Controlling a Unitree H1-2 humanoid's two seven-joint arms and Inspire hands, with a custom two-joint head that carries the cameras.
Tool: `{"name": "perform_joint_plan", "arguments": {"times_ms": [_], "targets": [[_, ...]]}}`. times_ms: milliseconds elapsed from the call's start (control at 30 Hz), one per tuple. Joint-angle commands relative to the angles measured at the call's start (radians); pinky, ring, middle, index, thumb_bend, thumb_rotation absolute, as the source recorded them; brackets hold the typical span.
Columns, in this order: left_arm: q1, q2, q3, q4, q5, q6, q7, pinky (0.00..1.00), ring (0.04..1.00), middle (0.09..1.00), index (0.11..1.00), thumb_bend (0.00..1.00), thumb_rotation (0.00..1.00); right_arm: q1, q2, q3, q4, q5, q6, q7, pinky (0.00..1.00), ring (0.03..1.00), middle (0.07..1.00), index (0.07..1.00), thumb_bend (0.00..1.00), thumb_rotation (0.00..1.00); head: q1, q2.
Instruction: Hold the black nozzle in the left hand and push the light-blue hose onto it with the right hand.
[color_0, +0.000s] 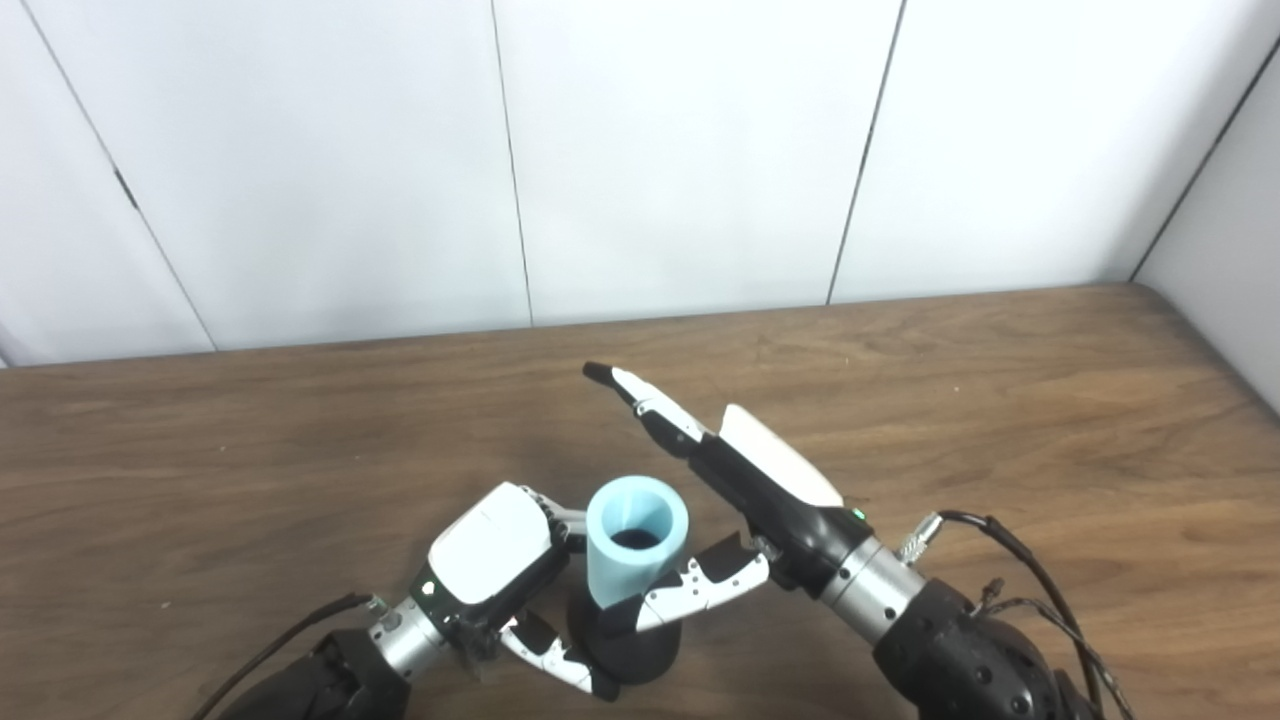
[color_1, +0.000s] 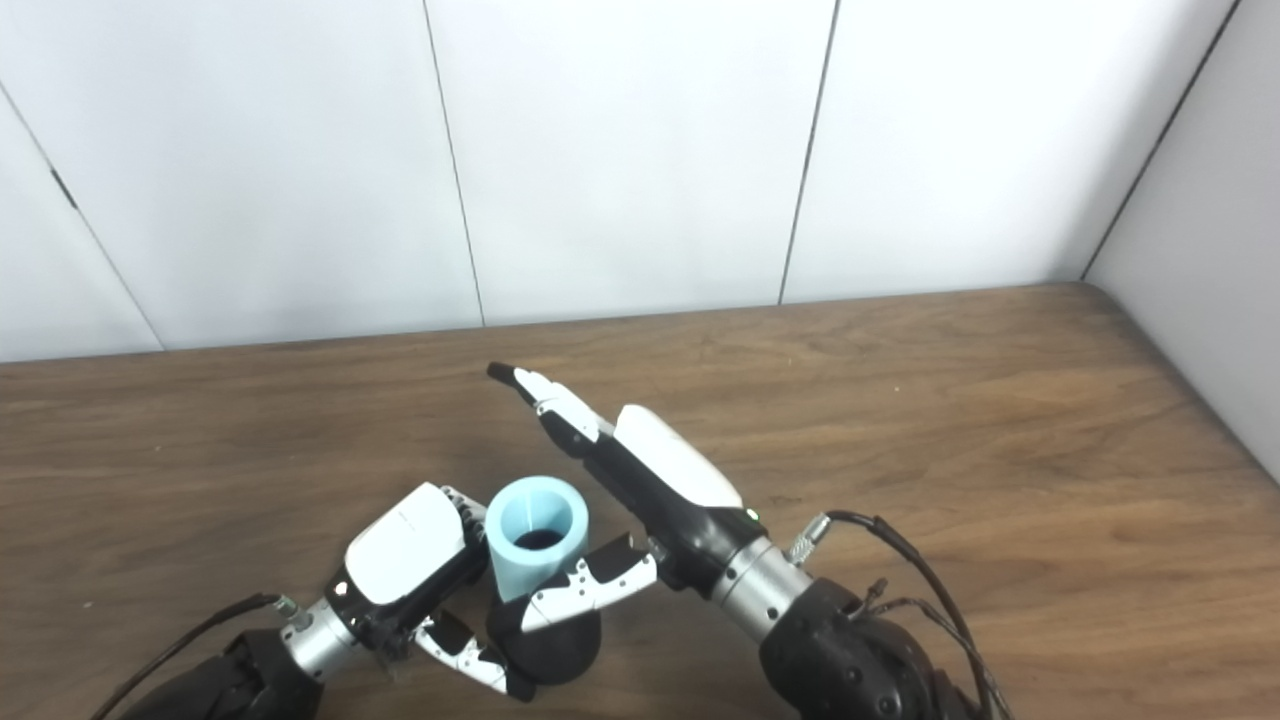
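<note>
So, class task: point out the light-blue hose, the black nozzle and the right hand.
light-blue hose (color_0: 628, 575): left eye view, outer wall.
black nozzle (color_0: 640, 652): left eye view, round base.
right hand (color_1: 665, 490): right eye view, white back cover.

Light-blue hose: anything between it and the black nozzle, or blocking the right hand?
Nothing visible in the way. The light-blue hose stands upright directly on the black nozzle, which the left hand grips from the side. The right hand is beside the hose, thumb on its lower wall, fingers extended past it.
</note>
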Motion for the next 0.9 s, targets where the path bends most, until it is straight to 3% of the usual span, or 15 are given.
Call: {"name": "perform_joint_plan", "arguments": {"times_ms": [0,100,233,433,867], "targets": [[0.109,-0.078,-0.075,0.095,-0.016,0.002,0.020,0.13,0.177,0.471,0.480,0.53,0.00,-0.015,0.008,-0.021,-0.003,0.034,-0.094,-0.082,1.00,1.000,1.000,1.000,1.00,0.51,0.001,0.001],[0.103,-0.084,-0.079,0.107,-0.019,0.002,0.020,0.16,0.207,0.472,0.480,0.52,0.00,0.003,-0.032,-0.040,0.003,-0.050,-0.218,-0.167,0.99,1.000,1.000,1.000,0.95,0.72,0.008,0.003],[0.099,-0.086,-0.076,0.102,-0.020,0.002,0.011,0.16,0.208,0.472,0.480,0.52,0.00,0.042,-0.102,-0.056,-0.028,-0.170,-0.310,-0.193,1.00,1.000,1.000,1.000,0.91,0.83,0.019,0.009],[0.102,-0.091,-0.055,0.094,-0.027,0.002,-0.005,0.13,0.190,0.471,0.480,0.52,0.00,0.119,-0.158,-0.055,-0.108,-0.313,-0.353,-0.170,1.00,1.000,1.000,1.000,0.90,0.87,0.028,0.023],[0.101,-0.092,-0.050,0.095,-0.019,0.002,0.002,0.13,0.183,0.471,0.480,0.52,0.00,0.227,-0.150,-0.035,-0.128,-0.454,-0.427,-0.136,1.00,1.000,0.995,0.963,0.89,0.79,0.031,0.032]]}}
